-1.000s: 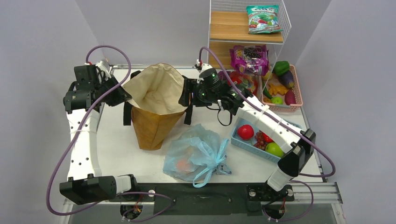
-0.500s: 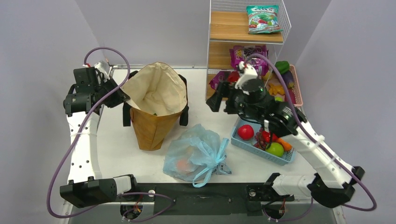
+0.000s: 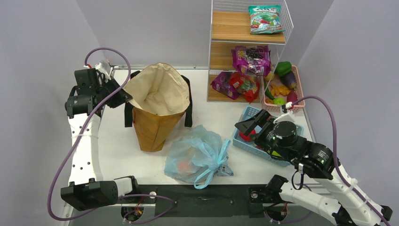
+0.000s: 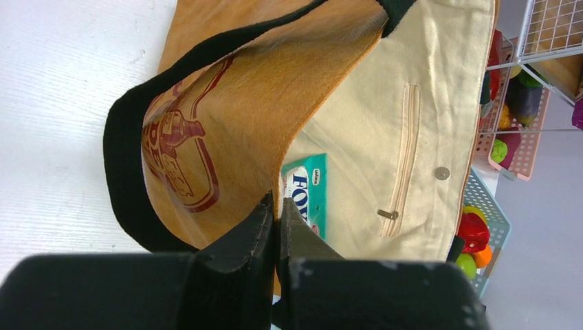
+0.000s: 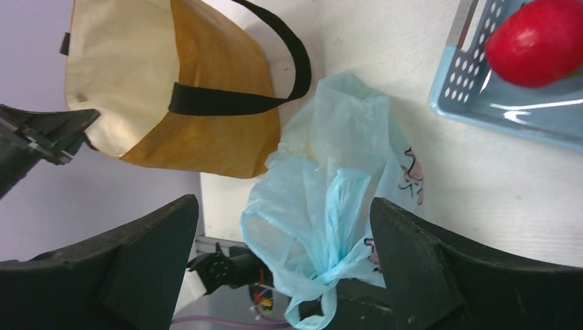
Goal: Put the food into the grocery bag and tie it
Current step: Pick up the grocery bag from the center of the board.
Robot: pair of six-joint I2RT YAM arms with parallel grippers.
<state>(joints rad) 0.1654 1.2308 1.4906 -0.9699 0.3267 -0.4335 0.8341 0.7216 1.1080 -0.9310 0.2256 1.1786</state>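
Note:
The light blue grocery bag (image 3: pixel 195 153) lies on the table at front centre, its handles knotted (image 3: pixel 219 162); something orange (image 3: pixel 185 167) shows through it. It also shows in the right wrist view (image 5: pixel 337 199). My right gripper (image 3: pixel 245 131) is open and empty, held over the blue basket (image 3: pixel 241 143), with the bag seen between its jaws (image 5: pixel 282 210). A red fruit (image 5: pixel 540 41) lies in that basket. My left gripper (image 3: pixel 120 96) is shut on the rim of the tan-orange tote (image 3: pixel 157 101), the rim pinched between its jaws (image 4: pixel 277 206).
The tote (image 4: pixel 206 130) stands open with a teal packet (image 4: pixel 307 192) inside. A pink basket (image 3: pixel 297 101) of vegetables and a wire shelf rack (image 3: pixel 247 33) with snack packets stand at the back right.
My right arm has left the tote's right rim, swung right and drawn back toward the front, and now hangs over the blue basket. The left arm and the bag have not moved.

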